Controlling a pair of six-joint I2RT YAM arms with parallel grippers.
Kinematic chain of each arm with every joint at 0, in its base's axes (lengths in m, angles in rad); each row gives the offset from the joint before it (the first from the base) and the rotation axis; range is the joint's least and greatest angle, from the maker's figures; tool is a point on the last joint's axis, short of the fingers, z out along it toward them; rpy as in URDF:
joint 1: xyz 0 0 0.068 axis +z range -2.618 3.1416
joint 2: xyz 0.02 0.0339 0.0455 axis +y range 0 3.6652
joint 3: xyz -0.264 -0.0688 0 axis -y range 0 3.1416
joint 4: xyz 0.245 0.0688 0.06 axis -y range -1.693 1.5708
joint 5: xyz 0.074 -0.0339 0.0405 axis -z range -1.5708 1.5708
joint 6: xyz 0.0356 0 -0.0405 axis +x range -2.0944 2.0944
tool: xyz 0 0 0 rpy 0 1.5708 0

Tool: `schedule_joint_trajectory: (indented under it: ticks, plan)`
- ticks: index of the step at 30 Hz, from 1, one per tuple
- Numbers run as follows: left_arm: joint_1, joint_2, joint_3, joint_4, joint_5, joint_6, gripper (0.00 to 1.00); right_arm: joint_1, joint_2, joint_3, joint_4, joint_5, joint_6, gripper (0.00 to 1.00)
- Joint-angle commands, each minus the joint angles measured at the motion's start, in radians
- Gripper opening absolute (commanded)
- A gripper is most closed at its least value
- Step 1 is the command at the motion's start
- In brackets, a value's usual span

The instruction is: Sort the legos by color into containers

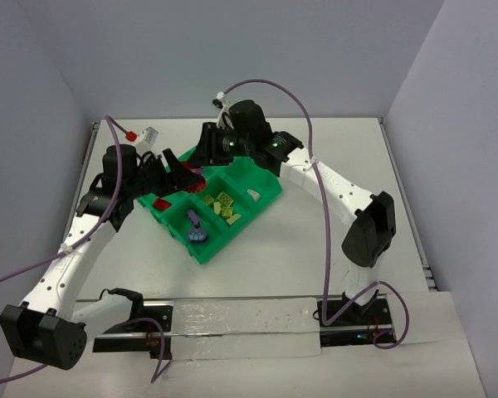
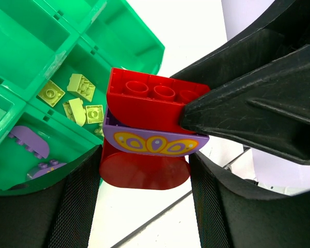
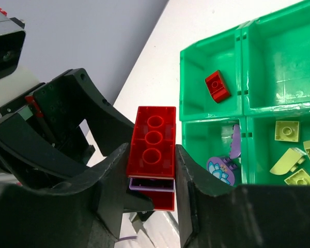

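- The brick stack point(image 2: 147, 129) hangs in the air close to the tray point(image 3: 279, 46), by the corner bin that holds a single red brick point(image 3: 217, 86). Whether it is over the tray's edge or just outside it cannot be told.
- The stack is a red brick point(image 3: 152, 144) with three studs on top, a purple plate point(image 2: 152, 142) under it and a rounded red piece point(image 2: 144, 173) at the bottom.
- The plate's edge carries a yellow petal print.
- The right gripper point(image 3: 151, 175) is clamped on the top red brick, one finger on each long side.
- The left gripper point(image 2: 144, 170) grasps the stack lower down, its fingers against the rounded red piece.
- Next bin along: purple pieces point(image 2: 31, 144). The bin beyond that holds yellow-green bricks point(image 3: 294, 155).
- Purple cables point(image 1: 274, 87) loop above the white table point(image 1: 274, 274).
- From above, both grippers cover most of the stack. In the right wrist view it shows between the fingers.
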Motion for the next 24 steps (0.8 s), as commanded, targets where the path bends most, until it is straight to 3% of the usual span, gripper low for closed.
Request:
schedule_joint_trajectory:
  ticks: [1, 3, 8, 13, 15, 24]
  plan:
    - [-0.004, -0.022, 0.009, 0.047, -0.009, 0.01, 0.5, 0.009, -0.021, -0.002, 0.062, -0.029, 0.009, 0.12]
    - [-0.004, -0.023, 0.004, 0.052, -0.01, 0.011, 0.5, 0.008, -0.03, -0.007, 0.064, -0.016, 0.013, 0.0]
    - [-0.004, -0.025, -0.006, 0.053, -0.01, 0.011, 0.48, -0.019, -0.089, -0.088, 0.165, 0.004, 0.063, 0.0]
    - [-0.005, -0.021, -0.02, 0.055, -0.014, 0.015, 0.46, -0.129, -0.162, -0.435, 0.61, -0.163, 0.395, 0.0]
    - [-0.004, -0.019, -0.021, 0.054, -0.014, 0.018, 0.46, -0.149, -0.165, -0.476, 0.668, -0.173, 0.437, 0.0]
    - [-0.004, -0.021, -0.03, 0.022, -0.041, 0.03, 0.46, -0.169, -0.203, -0.483, 0.574, -0.111, 0.361, 0.0]
